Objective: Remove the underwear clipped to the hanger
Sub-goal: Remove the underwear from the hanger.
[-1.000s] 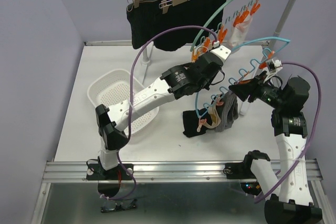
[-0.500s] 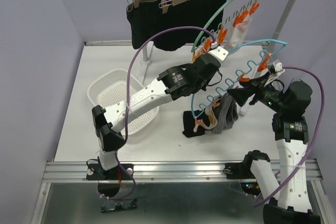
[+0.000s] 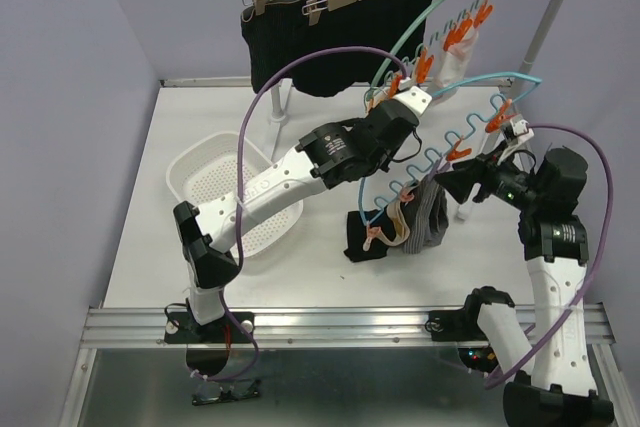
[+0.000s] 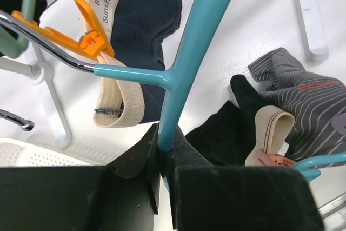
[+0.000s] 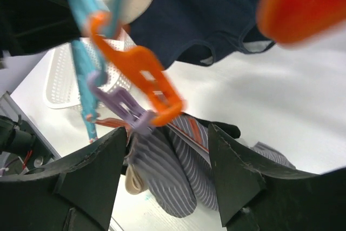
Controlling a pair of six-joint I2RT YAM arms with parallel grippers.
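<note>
My left gripper is shut on the straight bar of the teal clip hanger, which it holds tilted over the table. Grey-striped underwear hangs from the hanger's low end by a purple clip, beside an orange clip. My right gripper is open, its jaws on either side of the striped cloth just below that clip. A navy piece hangs from an orange clip higher up. A black piece hangs from the hanger. Two black shorts hang on wooden hangers at the back.
A white mesh basket sits on the table under the left arm. The rack's pole and its white foot stand close to the right gripper. A green clip hanger with a white-pink piece hangs on the rail.
The left arm has shifted the teal hanger slightly up and to the left, and the striped piece swung with it. The right gripper stays beside the cloth, its jaws wider than a second ago.
</note>
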